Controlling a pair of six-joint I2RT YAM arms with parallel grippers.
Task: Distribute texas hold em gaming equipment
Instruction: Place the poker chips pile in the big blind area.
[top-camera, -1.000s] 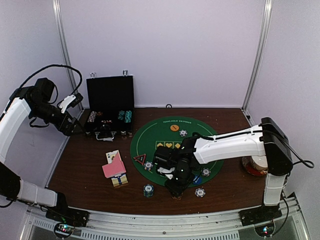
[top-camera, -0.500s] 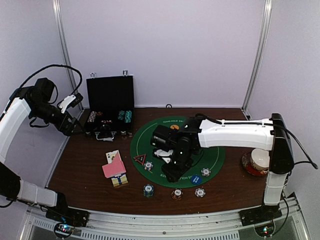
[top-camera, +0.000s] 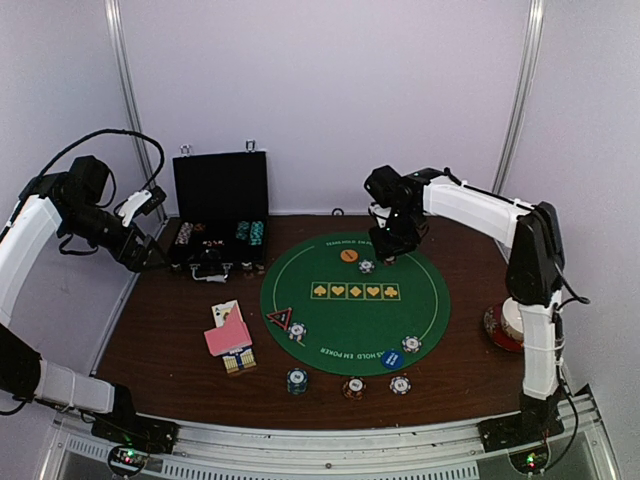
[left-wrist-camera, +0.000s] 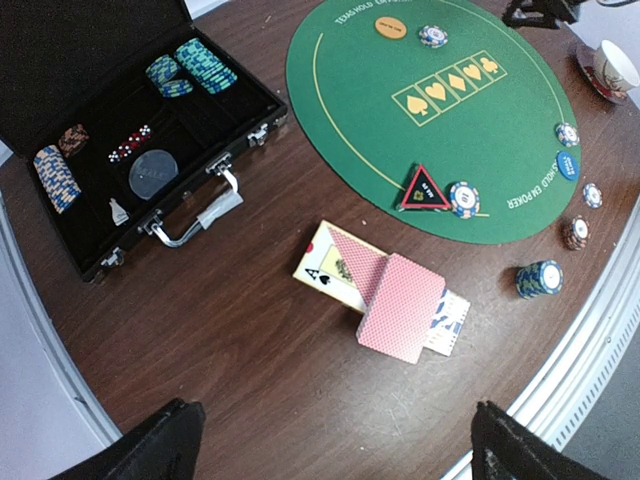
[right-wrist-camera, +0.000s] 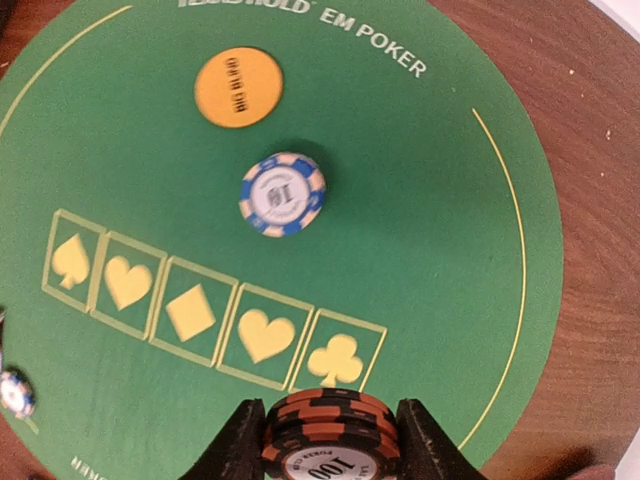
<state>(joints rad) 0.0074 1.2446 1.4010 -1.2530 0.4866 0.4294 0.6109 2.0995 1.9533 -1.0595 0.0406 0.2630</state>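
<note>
Brown wooden table (top-camera: 170, 350), arms mounted at its near edge.

Round green felt mat (top-camera: 350, 320) lies right of centre, printed with a row of five suit boxes.

Black hinged case (top-camera: 220, 190) stands open at the far left, lid upright, with rows of chips (left-wrist-camera: 205, 65) in its tray.

Left gripper (left-wrist-camera: 330, 450) hangs off the case's left side, well above the table. Its fingers are spread wide with nothing between them.

Right gripper (right-wrist-camera: 330, 445) is over the mat's far edge. It is clamped on a short stack of orange-and-black chips (right-wrist-camera: 330, 415), the top one marked 100.

Pink-backed playing cards (left-wrist-camera: 400, 305) lie in a loose pile on the wood left of the mat, with some face-up cards under them.

Red triangular marker (top-camera: 280, 319) sits at the mat's left rim, a blue-and-white chip (top-camera: 297, 331) touching it.

Teal chip stack (top-camera: 297, 380), an orange-and-black chip (top-camera: 354, 387) and a pale chip (top-camera: 400, 384) are lined up on bare wood along the mat's near edge.

Blue disc button (top-camera: 391, 359) lies on the mat's near rim, with another chip (top-camera: 411, 344) just beside it.

Orange disc button (right-wrist-camera: 238, 87) lies near the mat's far rim. A blue-and-white chip marked 10 (right-wrist-camera: 283, 194) is near it, apart from it.
</note>
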